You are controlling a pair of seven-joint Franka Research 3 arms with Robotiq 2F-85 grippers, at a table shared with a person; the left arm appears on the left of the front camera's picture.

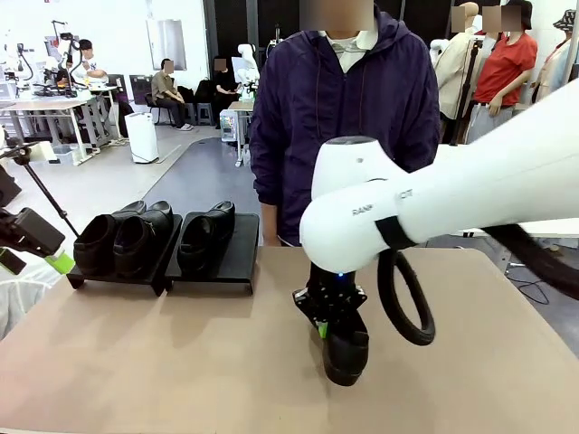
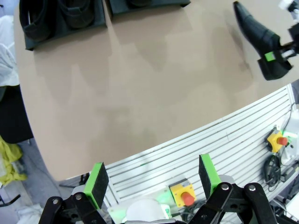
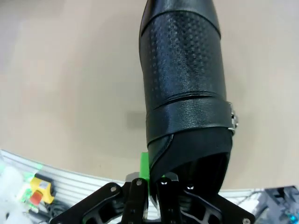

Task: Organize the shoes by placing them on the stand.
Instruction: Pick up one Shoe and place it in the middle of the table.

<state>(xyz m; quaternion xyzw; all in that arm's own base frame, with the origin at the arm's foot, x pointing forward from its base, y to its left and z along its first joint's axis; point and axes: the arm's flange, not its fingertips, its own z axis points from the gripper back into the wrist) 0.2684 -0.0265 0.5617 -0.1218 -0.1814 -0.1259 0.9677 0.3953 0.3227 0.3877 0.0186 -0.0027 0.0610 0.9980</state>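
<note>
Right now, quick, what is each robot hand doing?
Left hand: open, holding nothing.
Right hand: shut on the rim of a black shoe, over the table.

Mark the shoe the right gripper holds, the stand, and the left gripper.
held shoe [image 3: 184, 74], right wrist view, on its textured upper.
stand [image 1: 237, 258], front view, bare part of the right panel.
left gripper [image 2: 152, 179], left wrist view, midway between its green pads.

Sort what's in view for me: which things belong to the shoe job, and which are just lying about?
Job:
- stand holding three shoes
- fourth shoe, pinched at its collar by the shut right claw
- left claw, open and empty

Lying about:
- yellow boxes with red buttons by the table's edge
- person standing across the table
</note>
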